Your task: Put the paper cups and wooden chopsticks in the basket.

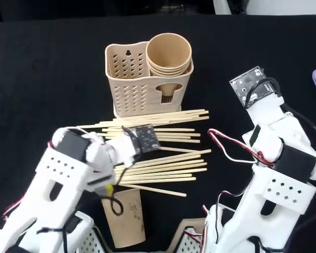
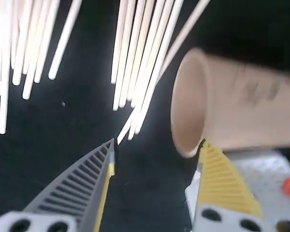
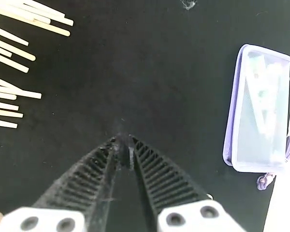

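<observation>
paper cup (image 2: 232, 106) beside left pincer (image 2: 157, 145)

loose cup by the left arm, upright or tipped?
Tipped: the paper cup lies on its side on the table, its open mouth facing the chopsticks.

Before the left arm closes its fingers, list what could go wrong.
1. One finger of the open left gripper sits at the rim of the lying paper cup; closing may dent it or roll it away.
2. The loose chopsticks lie fanned; a sweep could scatter them.
</observation>
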Motion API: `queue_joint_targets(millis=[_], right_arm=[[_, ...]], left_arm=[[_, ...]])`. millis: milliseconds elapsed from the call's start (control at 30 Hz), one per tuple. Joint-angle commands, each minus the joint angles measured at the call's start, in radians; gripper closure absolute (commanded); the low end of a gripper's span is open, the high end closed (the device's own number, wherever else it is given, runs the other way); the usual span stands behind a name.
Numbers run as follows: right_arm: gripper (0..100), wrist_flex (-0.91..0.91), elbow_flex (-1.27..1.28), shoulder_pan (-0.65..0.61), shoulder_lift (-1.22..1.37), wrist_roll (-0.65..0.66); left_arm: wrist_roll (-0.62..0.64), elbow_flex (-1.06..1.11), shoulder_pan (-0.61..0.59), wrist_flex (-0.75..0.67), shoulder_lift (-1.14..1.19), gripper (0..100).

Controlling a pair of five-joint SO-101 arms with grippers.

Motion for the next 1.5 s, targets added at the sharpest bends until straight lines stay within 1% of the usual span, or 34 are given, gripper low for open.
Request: queue_joint_targets(millis=[0, 67, 267, 367, 567, 733, 800, 967, 1133, 1267, 1400, 1467], right_arm=[[98.7, -0.018, 0.007, -0.021, -0.027, -0.002], [98.7, -0.018, 0.016, -0.040, -0.027, -0.006], [98.7, -0.015, 0.016, -0.055, -0.027, -0.009], [98.7, -0.014, 0.018, -0.052, -0.027, -0.005], [98.7, -0.012, 0.018, -0.055, -0.027, -0.008], [98.7, -0.017, 0.039, -0.057, -0.027, -0.005], [98.7, -0.020, 0.062, -0.057, -0.027, -0.003], [98.7, -0.051, 0.104, -0.058, -0.028, -0.003], [98.7, -0.051, 0.110, -0.057, -0.028, -0.003], [98.7, -0.052, 0.110, -0.057, -0.028, -0.003], [98.7, -0.052, 0.110, -0.057, -0.028, -0.003], [98.7, -0.054, 0.110, -0.057, -0.028, -0.005]], left_arm=[[-0.069, -0.001, -0.048, 0.008, 0.020, 69], [-0.069, -0.005, -0.048, 0.006, 0.035, 67], [-0.075, 0.001, -0.038, -0.038, 0.049, 67], [-0.087, 0.002, -0.007, -0.038, 0.049, 67], [-0.084, 0.001, 0.093, -0.040, 0.049, 67], [-0.081, 0.002, 0.097, -0.041, 0.049, 67], [-0.055, 0.002, 0.101, -0.044, 0.049, 67], [0.009, 0.070, 0.105, -0.157, 0.049, 67], [0.015, 0.170, 0.120, -0.224, 0.048, 67], [0.015, 0.173, 0.128, -0.216, 0.038, 67], [0.015, 0.171, 0.177, -0.172, 0.038, 68], [0.015, 0.171, 0.208, -0.152, 0.038, 71]])
